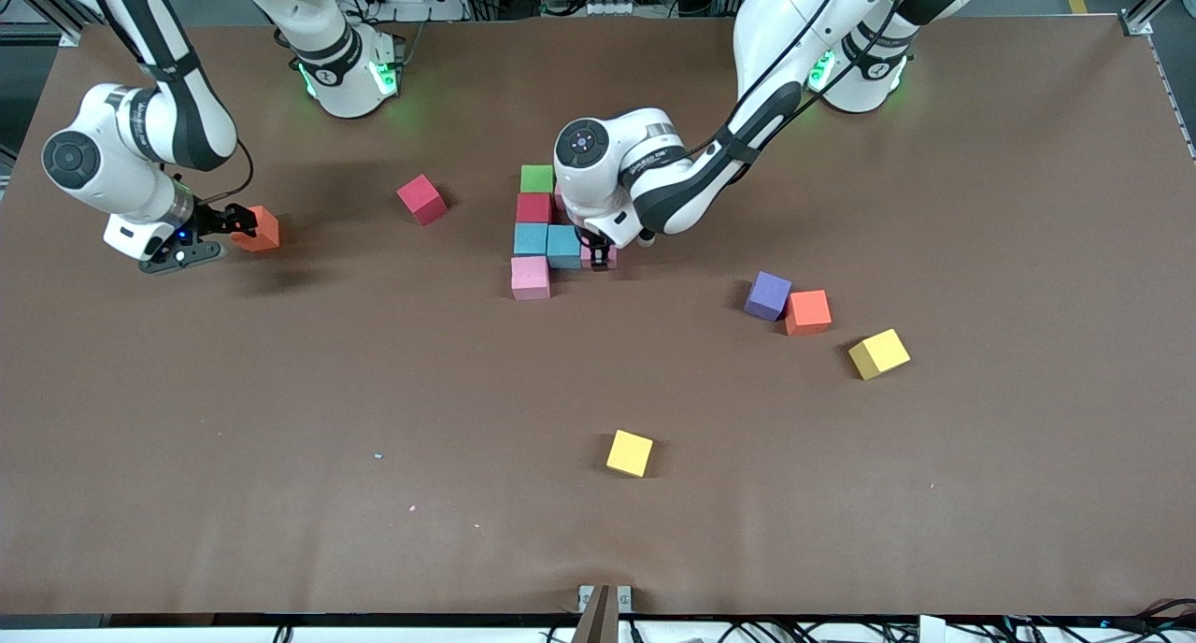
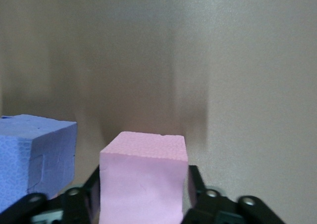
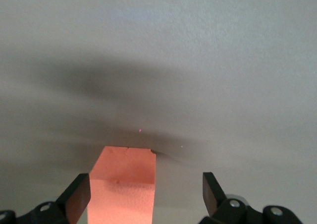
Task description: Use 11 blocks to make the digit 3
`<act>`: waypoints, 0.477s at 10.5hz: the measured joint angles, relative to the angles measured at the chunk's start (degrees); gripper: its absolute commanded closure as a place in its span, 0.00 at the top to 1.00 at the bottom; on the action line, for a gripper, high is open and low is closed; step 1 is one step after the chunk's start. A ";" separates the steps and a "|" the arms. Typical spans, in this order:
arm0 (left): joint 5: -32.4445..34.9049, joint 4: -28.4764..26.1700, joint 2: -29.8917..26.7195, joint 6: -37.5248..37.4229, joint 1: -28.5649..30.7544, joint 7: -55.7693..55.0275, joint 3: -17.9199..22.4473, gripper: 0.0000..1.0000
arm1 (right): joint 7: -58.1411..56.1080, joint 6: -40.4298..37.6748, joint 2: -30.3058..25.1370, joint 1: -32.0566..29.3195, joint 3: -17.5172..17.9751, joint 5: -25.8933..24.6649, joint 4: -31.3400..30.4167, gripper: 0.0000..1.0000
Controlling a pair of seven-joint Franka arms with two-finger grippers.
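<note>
Brown matte table carries scattered foam blocks beneath both arms.

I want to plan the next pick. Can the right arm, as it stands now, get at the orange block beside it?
Probably yes. The right hand is open, and the orange block still sits below its fingers, nearer to one of them. No other block lies close by; the nearest, a red block, is well apart.
</note>
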 measured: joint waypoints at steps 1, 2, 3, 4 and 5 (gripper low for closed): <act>0.01 0.03 0.10 0.21 -0.01 0.00 0.00 1.00 | 0.02 1.23 -0.22 0.30 0.00 0.07 -0.48 1.00; 0.01 0.13 0.11 0.32 -0.04 0.00 0.00 1.00 | 0.02 3.77 -0.24 0.31 -0.03 0.09 -1.94 1.00; 0.01 0.31 0.11 0.35 -0.08 0.00 0.00 1.00 | 0.19 6.24 -0.23 0.31 -0.09 0.10 -4.01 1.00; 0.01 0.52 0.10 0.37 -0.12 0.02 -0.03 1.00 | 0.72 7.39 -0.23 0.31 -0.11 0.10 -5.66 1.00; 0.01 0.81 0.05 0.37 -0.17 0.02 -0.13 1.00 | 1.46 7.81 -0.23 0.31 -0.11 0.10 -6.84 1.00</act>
